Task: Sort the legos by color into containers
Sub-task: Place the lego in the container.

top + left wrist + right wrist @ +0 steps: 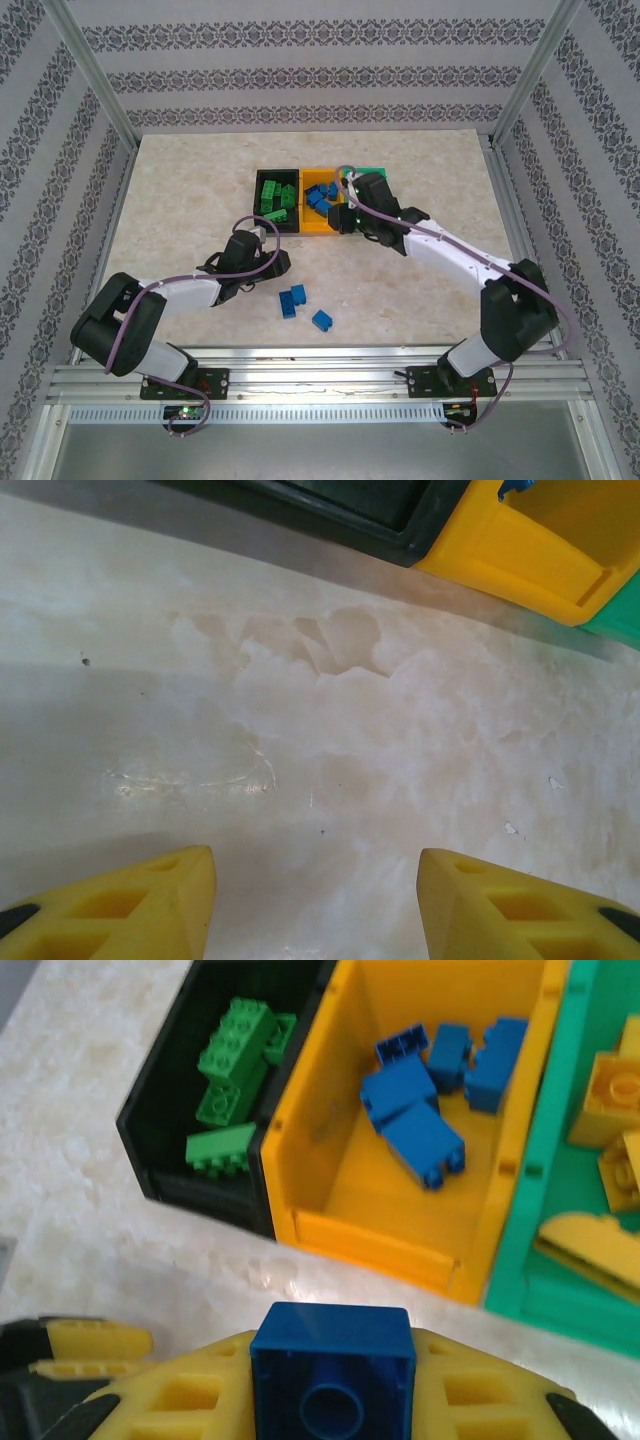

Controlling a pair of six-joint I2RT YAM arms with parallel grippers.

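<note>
Carrying blue brick toward orange bin, frame centre; my right gripper was clenched on it, lower centre. Left gripper gaped, empty. Next, I judged: advance past rim, release inside. More blue legos waited, lower centre of top view.

Colour rundown: 3 bins, bricks, rig

Black bin = green bricks, orange-yellow bin = blue bricks, teal-green bin = yellow-orange bricks. One more blue brick, darker shade imo, btwn the yellow fingers of the right gripper. Left gripper fingers are the same yellow w/ black bits. Loose blue bricks on the table, which is cream/beige marble pattern w/ paler blotches. Arms black + white, cables purple. Walls pale grey/white stripes w/ dark ornamental bands, frame silver.
</note>
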